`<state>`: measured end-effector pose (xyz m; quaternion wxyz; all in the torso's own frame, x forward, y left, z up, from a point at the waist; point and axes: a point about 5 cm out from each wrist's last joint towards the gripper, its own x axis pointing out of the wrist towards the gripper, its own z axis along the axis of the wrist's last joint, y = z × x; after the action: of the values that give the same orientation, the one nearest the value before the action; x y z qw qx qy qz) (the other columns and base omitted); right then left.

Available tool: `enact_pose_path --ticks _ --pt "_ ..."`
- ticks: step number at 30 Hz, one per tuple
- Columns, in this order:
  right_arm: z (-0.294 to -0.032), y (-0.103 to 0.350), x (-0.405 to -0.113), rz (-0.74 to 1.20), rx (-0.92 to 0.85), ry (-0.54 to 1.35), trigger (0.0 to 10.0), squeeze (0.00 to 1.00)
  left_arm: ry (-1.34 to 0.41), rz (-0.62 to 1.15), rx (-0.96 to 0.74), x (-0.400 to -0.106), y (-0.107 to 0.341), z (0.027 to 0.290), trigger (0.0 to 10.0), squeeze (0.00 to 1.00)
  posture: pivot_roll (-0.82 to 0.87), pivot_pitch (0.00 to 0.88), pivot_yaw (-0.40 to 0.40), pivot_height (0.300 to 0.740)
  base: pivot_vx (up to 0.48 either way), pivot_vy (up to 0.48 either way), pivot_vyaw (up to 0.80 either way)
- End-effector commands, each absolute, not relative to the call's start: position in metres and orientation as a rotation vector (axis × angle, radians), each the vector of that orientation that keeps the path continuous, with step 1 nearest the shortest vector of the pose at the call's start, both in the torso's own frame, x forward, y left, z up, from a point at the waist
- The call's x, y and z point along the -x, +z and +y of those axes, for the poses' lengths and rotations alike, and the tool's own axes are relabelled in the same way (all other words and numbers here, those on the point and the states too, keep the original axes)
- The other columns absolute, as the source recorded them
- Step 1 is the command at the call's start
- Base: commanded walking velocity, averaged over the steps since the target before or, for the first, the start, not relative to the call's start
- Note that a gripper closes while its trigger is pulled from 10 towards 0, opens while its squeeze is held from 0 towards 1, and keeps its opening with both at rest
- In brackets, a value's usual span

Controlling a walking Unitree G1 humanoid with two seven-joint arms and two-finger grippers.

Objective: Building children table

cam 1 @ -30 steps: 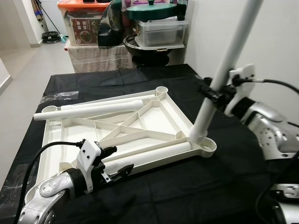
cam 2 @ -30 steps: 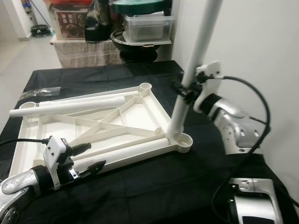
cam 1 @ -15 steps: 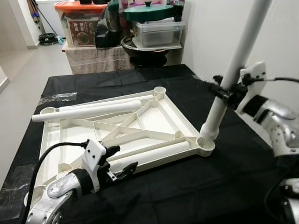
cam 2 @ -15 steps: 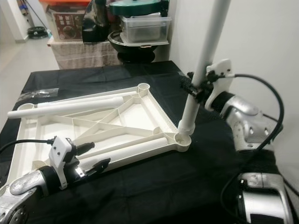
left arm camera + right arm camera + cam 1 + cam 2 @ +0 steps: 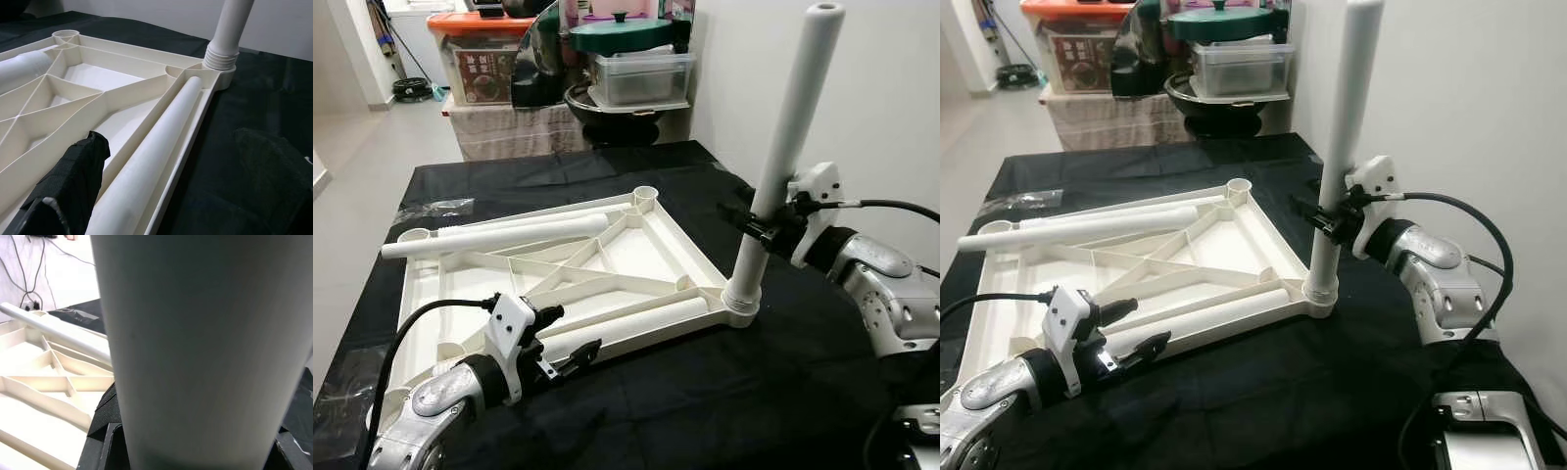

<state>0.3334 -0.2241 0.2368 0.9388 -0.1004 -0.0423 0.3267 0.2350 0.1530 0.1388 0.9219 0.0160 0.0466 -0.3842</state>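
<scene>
Cream tabletop panel (image 5: 607, 264) lying underside up on the black-covered table (image 5: 783, 382), ribs showing. Upright white leg (image 5: 783, 147) seated in the panel's near right corner socket (image 5: 740, 304), leaning slightly. Right gripper (image 5: 766, 227) clamped around that leg about midway up, jaws pinching it from both sides. Three loose legs resting on the panel: two (image 5: 499, 235) across the far edge, one (image 5: 626, 323) along the near edge. Left gripper (image 5: 563, 343) at the panel's near edge, jaws spread, one either side of the near leg's middle; contact impossible to tell. Storage boxes and pots (image 5: 597, 59) stacked beyond the table.
</scene>
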Motion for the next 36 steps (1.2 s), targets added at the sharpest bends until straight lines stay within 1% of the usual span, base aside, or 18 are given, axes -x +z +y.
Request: enact_pose_path --ticks 1,5,8,10,12,13,14,17,21,27,29,30,33,36 --pt "-0.224 0.218 -0.331 0.006 0.171 0.69 0.0 0.0 -0.781 0.105 -0.038 -0.234 0.136 0.153 10.0 0.0 0.0 0.0 -0.032 0.74 0.0 0.0 0.0" --pt "-0.216 0.213 -0.325 0.015 0.131 0.726 0.0 0.0 -0.783 0.102 -0.032 -0.235 0.136 0.151 10.0 0.0 0.0 0.0 -0.031 0.74 0.0 0.0 0.0" --pt "-0.205 0.209 -0.32 0.026 0.024 0.773 0.0 0.0 -0.775 0.096 -0.007 -0.237 0.137 0.151 10.0 0.0 0.0 0.0 -0.032 0.74 0.0 0.0 0.0" --pt "-0.203 0.208 -0.319 0.028 -0.002 0.783 0.0 0.0 -0.772 0.095 0.001 -0.238 0.137 0.151 10.0 0.0 0.0 0.0 -0.032 0.74 0.0 0.0 0.0" --pt "-0.195 0.205 -0.314 0.044 -0.149 0.824 0.0 0.0 -0.764 0.094 0.015 -0.237 0.137 0.153 10.0 0.0 0.0 0.0 -0.035 0.74 0.0 0.0 0.0" --pt "-0.195 0.205 -0.314 0.044 -0.149 0.824 0.0 0.0 -0.764 0.094 0.015 -0.237 0.137 0.153 10.0 0.0 0.0 0.0 -0.035 0.74 0.0 0.0 0.0" --pt "-0.192 0.203 -0.31 0.058 -0.218 0.851 0.0 0.0 -0.761 0.093 0.022 -0.237 0.137 0.153 10.0 0.0 0.0 0.0 -0.037 0.74 0.0 0.0 0.0" --pt "-0.191 0.201 -0.307 0.075 -0.255 0.868 0.0 0.0 -0.759 0.092 0.031 -0.237 0.138 0.153 10.0 0.0 0.0 0.0 -0.038 0.74 0.0 0.0 0.0" --pt "-0.189 0.199 -0.303 0.105 -0.225 0.903 0.0 0.0 -0.757 0.098 0.025 -0.237 0.135 0.152 10.0 0.0 0.0 0.0 -0.04 0.74 0.0 0.0 0.0" --pt "-0.186 0.186 -0.299 0.166 -0.085 0.907 0.0 0.0 -0.75 0.096 0.012 -0.238 0.134 0.151 10.0 0.0 0.0 0.0 -0.045 0.74 0.0 0.0 0.0" --pt "-0.186 0.186 -0.299 0.166 -0.085 0.907 0.0 0.0 -0.75 0.096 0.012 -0.238 0.134 0.151 10.0 0.0 0.0 0.0 -0.045 0.74 0.0 0.0 0.0" --pt "-0.185 0.182 -0.299 0.191 -0.026 0.904 0.0 0.0 -0.749 0.096 0.009 -0.238 0.134 0.15 10.0 0.0 0.0 0.0 -0.047 0.74 0.0 0.0 0.0" --pt "-0.183 0.18 -0.301 0.205 0.024 0.889 0.0 0.0 -0.746 0.095 0.011 -0.238 0.134 0.15 10.0 0.0 0.0 0.0 -0.052 0.74 0.0 0.0 0.0" --pt "-0.181 0.181 -0.304 0.206 0.026 0.868 0.0 0.0 -0.742 0.093 0.014 -0.238 0.134 0.15 10.0 0.0 0.0 0.0 -0.053 0.74 0.0 0.0 0.0"
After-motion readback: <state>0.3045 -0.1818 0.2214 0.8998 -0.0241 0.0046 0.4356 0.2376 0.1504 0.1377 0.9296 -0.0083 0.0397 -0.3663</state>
